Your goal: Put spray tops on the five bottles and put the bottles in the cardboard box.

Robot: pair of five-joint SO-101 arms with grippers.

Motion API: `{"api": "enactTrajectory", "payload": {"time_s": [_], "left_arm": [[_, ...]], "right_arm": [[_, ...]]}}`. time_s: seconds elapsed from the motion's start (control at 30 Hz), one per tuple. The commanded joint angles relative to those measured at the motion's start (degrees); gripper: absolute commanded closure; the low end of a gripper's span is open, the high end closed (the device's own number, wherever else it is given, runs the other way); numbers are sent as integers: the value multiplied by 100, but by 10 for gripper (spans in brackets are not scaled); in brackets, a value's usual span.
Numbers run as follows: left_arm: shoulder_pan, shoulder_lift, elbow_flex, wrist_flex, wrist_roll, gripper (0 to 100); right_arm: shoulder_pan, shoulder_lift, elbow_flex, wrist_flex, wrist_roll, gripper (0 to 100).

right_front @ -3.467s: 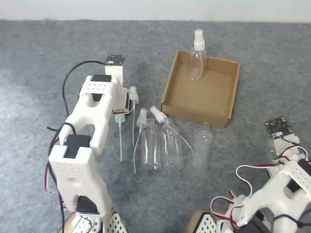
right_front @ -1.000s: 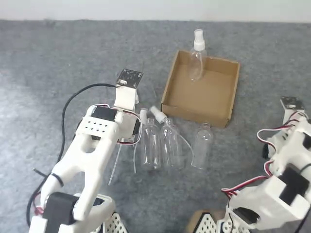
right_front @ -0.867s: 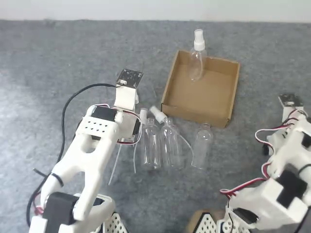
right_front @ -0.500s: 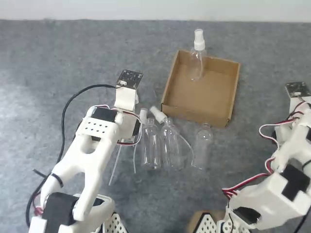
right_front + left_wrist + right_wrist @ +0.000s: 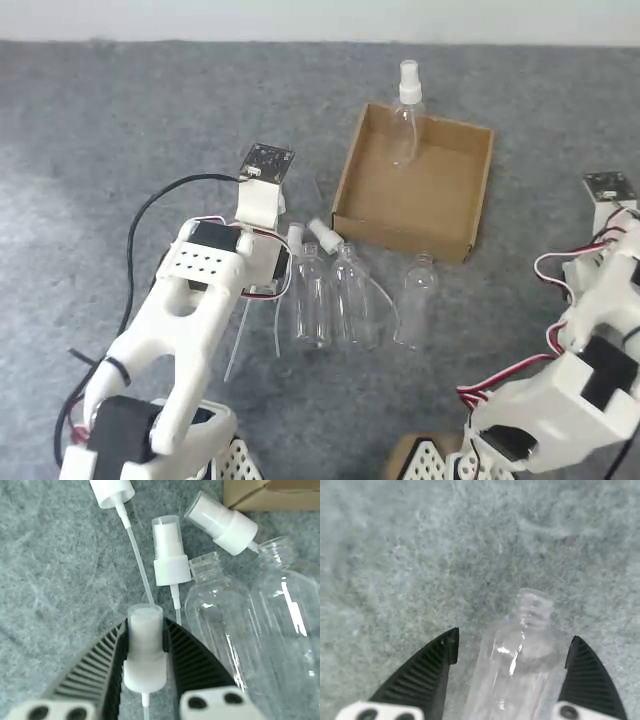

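Observation:
My left gripper (image 5: 145,624) is shut on a white spray top (image 5: 146,655), whose thin tube (image 5: 237,340) trails back along the carpet. Three more spray tops (image 5: 170,555) (image 5: 222,522) (image 5: 112,490) lie just ahead of it, beside the necks of two uncapped clear bottles (image 5: 220,615) (image 5: 290,615). A third uncapped bottle (image 5: 415,300) lies to their right. My right gripper (image 5: 514,639) is open, low over the carpet, with another uncapped clear bottle (image 5: 520,670) lying between its fingers. The cardboard box (image 5: 470,200) holds one bottle (image 5: 405,125) with its spray top on.
Grey carpet (image 5: 120,130) covers the whole table. The left arm (image 5: 215,265) stretches over the front left, and the right arm (image 5: 595,330) stands along the right edge. Open carpet lies left of the box and behind it.
Over the last seconds the left arm lifted its spray top a little and drew it toward the front. The right arm swung farther back along the right edge and has since nearly stopped.

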Motion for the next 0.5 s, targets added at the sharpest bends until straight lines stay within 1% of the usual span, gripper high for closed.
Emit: {"api": "enactTrajectory", "payload": {"time_s": [0.0,0.23,0.47], "left_arm": [[26,-211,-22,-123,-53,987],[26,-211,-22,-123,-53,987],[26,-211,-22,-123,-53,987]], "right_arm": [[119,-110,-360,259,-18,713],[514,-57,-325,277,-18,713],[462,-48,-343,259,-53,715]]}}
